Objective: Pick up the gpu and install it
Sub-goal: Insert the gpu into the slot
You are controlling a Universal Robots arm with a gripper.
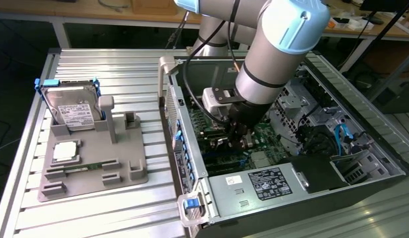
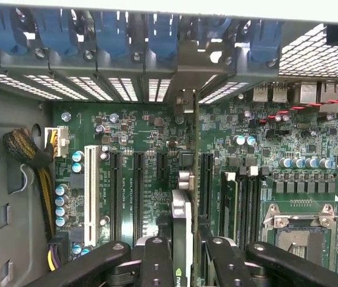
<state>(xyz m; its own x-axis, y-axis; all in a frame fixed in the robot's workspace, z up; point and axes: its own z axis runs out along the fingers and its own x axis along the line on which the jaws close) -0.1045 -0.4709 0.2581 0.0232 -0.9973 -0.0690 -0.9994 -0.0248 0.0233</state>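
Observation:
My gripper (image 1: 238,142) is down inside the open computer case (image 1: 363,106), low over the green motherboard (image 1: 257,136). In the wrist view the gpu (image 2: 183,230) shows edge-on as a narrow dark and silvery strip between the two black fingers (image 2: 157,263). The gripper (image 2: 186,266) is shut on the gpu. The card's metal bracket end (image 2: 184,104) reaches to the slotted rear wall of the case. The card stands upright, between two long black expansion slots (image 2: 206,185). I cannot tell whether its edge sits in a slot.
A silver hard drive (image 1: 72,110), a square chip (image 1: 65,150) and a slim memory stick (image 1: 81,169) rest in the grey fixture (image 1: 118,186) on the exterior view's left. Around the gripper are blue latches (image 2: 106,27), a white slot (image 2: 90,194), the processor socket (image 2: 300,230), a cable bundle (image 2: 34,161) and the power supply (image 1: 264,183).

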